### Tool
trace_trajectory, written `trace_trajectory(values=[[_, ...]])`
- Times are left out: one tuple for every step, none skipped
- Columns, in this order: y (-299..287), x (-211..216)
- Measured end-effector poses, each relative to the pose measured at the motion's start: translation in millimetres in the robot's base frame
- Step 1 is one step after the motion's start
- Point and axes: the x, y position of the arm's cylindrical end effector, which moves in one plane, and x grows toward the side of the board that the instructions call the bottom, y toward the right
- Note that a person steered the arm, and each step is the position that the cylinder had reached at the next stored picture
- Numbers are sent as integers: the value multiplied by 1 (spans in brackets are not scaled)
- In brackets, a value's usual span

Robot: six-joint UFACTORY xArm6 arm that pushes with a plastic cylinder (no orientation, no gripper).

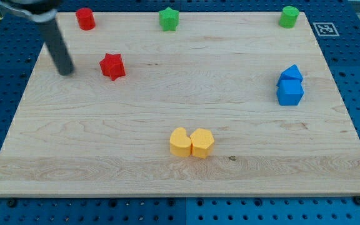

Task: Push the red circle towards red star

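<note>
The red circular block [85, 18] is seen at the wooden board's [136, 144] top-left edge — the red star-shaped block [112, 65] below it, to the view's right. The tip [66, 71] is placed left of the star; no claw is fitted.

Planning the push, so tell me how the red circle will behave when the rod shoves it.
The red circle looks squat and flat-based, so it should slide rather than tip. Its round side may let it slip off my tip if struck off-centre. It sits near the board's top edge, so a stray push could send it off.
</note>
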Motion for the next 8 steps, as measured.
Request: trace_trajectory(values=[[-41,-56],[-38,-92],[13,-167],[15,-168],[25,-168],[56,-168],[56,-168],[36,-169]])
